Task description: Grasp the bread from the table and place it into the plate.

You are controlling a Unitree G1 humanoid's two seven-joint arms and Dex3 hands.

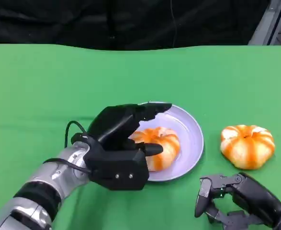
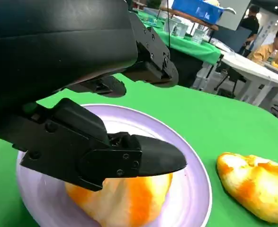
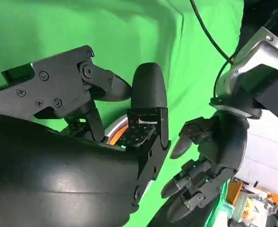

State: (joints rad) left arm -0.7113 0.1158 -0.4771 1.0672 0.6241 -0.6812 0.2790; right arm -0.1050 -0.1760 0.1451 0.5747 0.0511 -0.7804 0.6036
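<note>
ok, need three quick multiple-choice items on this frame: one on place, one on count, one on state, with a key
1. Where does the second bread lie?
A. On the cloth to the right of the plate
B. Stacked on the first bread
C. In the right robot hand

2. How many breads are there?
A. One
B. Two
C. Three

3. What is the left robot hand doing?
A. Resting on the cloth away from the plate
B. Holding the plate's rim
C. Over the bread in the plate, fingers around it

Key: 1 A, the second bread sits on green cloth beside the plate. 2 B, that one plus the bread in the plate. 3 C, the left robot hand arches over it.
</note>
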